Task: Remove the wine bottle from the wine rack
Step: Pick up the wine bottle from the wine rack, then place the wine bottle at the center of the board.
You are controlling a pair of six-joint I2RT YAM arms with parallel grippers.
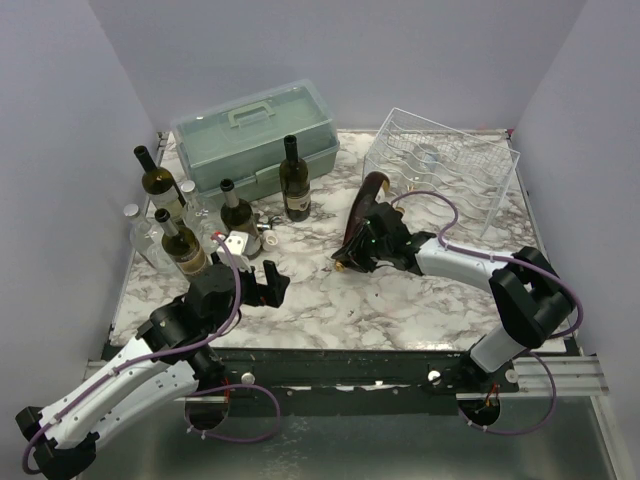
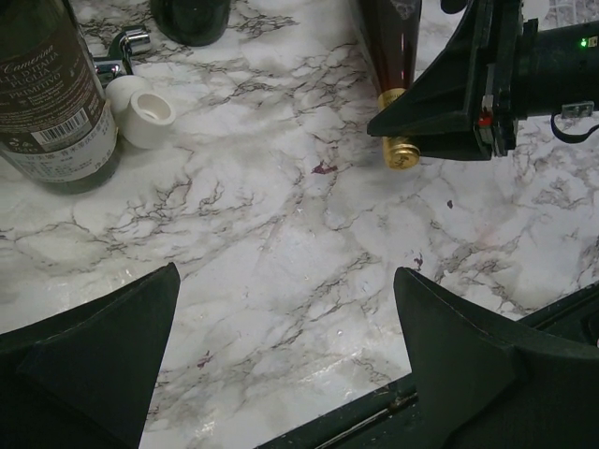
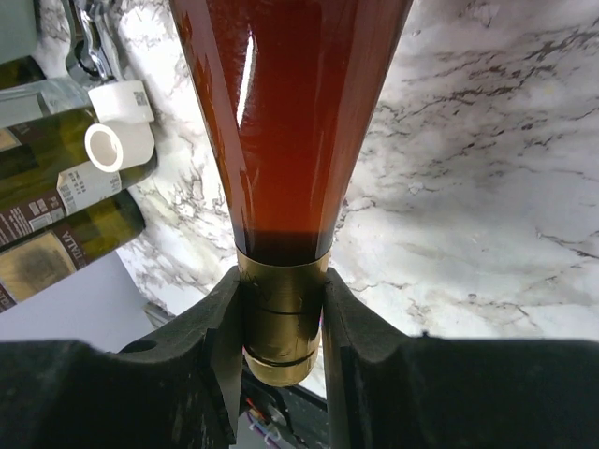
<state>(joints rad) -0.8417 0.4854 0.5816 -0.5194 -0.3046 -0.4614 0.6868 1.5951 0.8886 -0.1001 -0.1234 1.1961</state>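
Observation:
A brown wine bottle (image 1: 366, 207) with a gold foil neck lies tilted over the marble table, its base toward the left front corner of the white wire wine rack (image 1: 447, 160). I cannot tell whether the base touches the rack. My right gripper (image 1: 350, 260) is shut on the bottle's gold neck (image 3: 281, 318), with the brown body (image 3: 290, 122) stretching away from it. The left wrist view shows the bottle's neck (image 2: 397, 140) and the right gripper (image 2: 449, 108) at the upper right. My left gripper (image 1: 270, 285) is open and empty well above the table near the front edge (image 2: 285, 281).
A grey-green toolbox (image 1: 255, 130) stands at the back. Several upright bottles stand at the left (image 1: 160, 185) and centre (image 1: 294, 180). A labelled bottle (image 2: 51, 103) and a small white cylinder (image 2: 145, 112) are close to my left gripper. The table's front edge (image 2: 374, 407) is near.

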